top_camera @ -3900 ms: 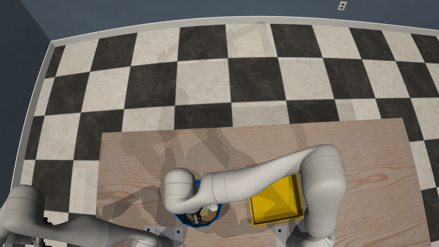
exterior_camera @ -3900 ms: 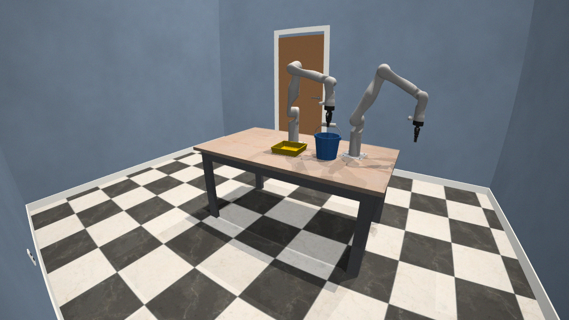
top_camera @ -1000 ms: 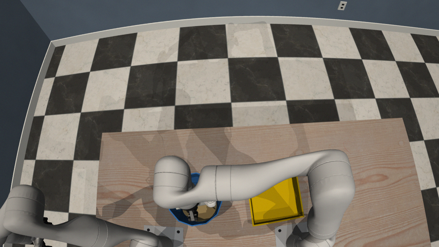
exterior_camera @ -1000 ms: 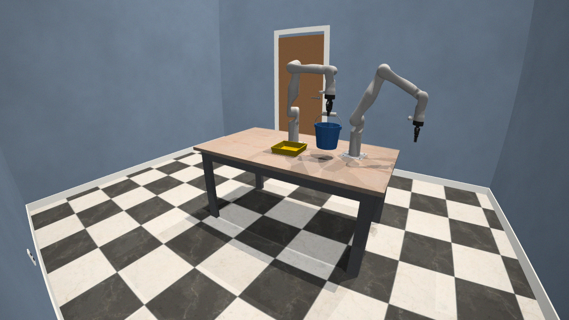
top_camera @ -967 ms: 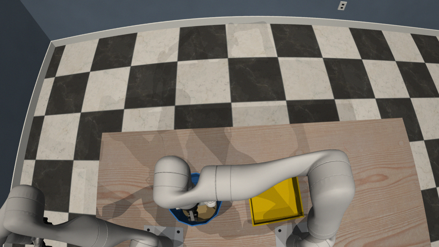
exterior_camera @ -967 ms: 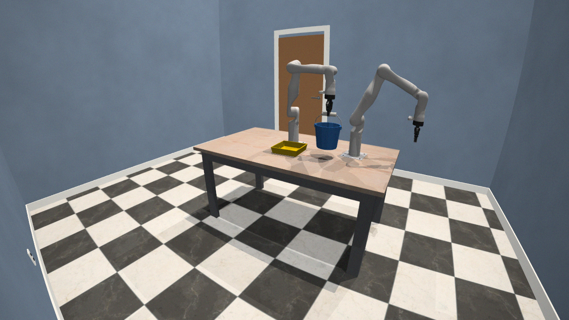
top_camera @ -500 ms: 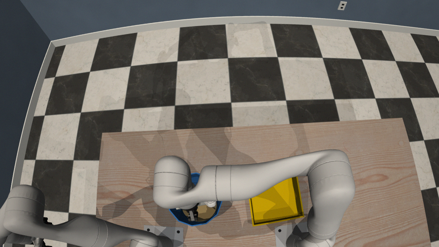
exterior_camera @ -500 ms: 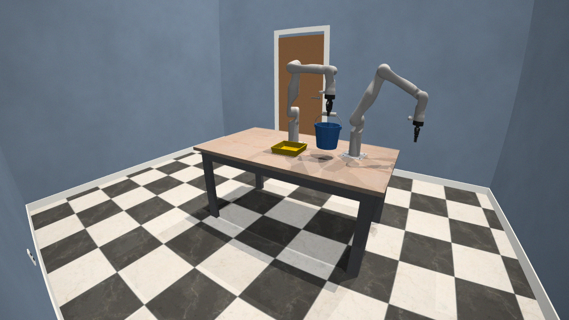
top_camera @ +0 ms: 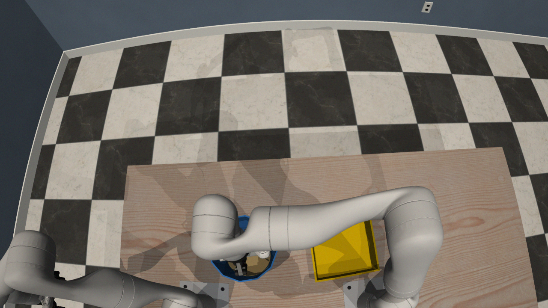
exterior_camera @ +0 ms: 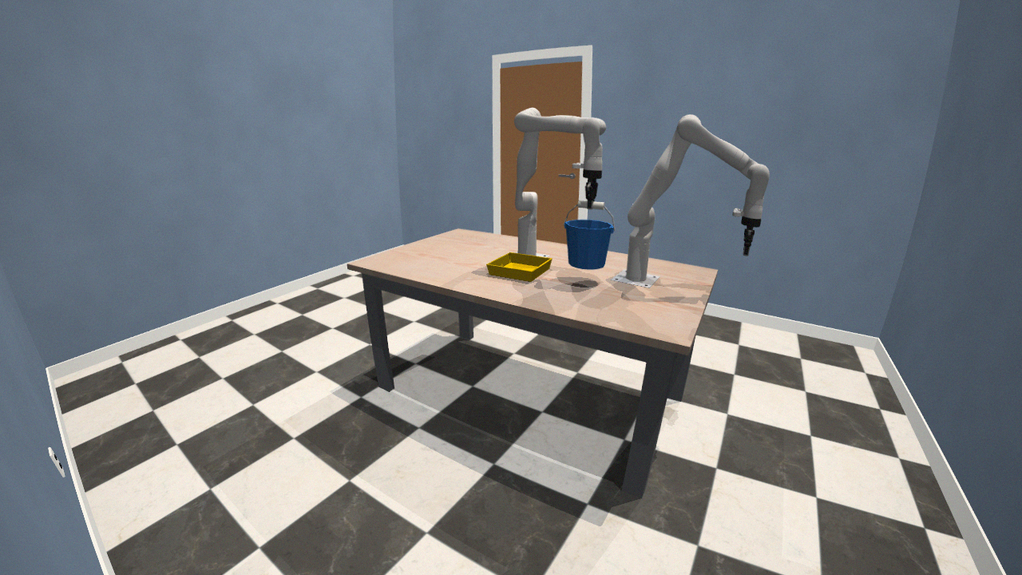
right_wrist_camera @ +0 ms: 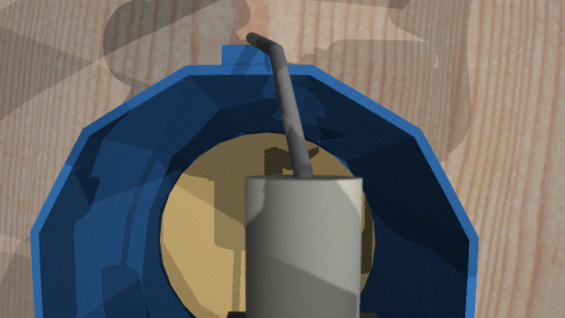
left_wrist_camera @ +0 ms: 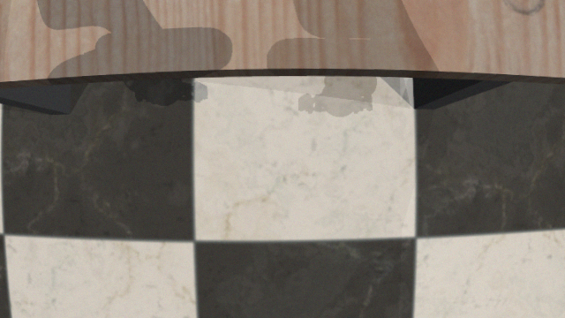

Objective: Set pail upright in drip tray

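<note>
Carrying blue, bucket-shaped, plastic-looking pail (top_camera: 219, 267) (exterior_camera: 588, 244) (right_wrist_camera: 397, 199) | right hand (top_camera: 240, 264) (exterior_camera: 590, 203) (right_wrist_camera: 302, 315): clenched around its pale grey cylindrical grip (top_camera: 239, 270) (exterior_camera: 581, 205) (right_wrist_camera: 304, 247) | yellow square plastic-looking tray (top_camera: 344, 249) (exterior_camera: 520, 272): lower, sideways, toward my base.

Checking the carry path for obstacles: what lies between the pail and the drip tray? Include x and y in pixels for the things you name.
Only bare wood tabletop separates the blue pail (top_camera: 268, 264) (exterior_camera: 588, 244) (right_wrist_camera: 101, 177) from the yellow tray (top_camera: 344, 249) (exterior_camera: 519, 277); the top view shows it.
</note>
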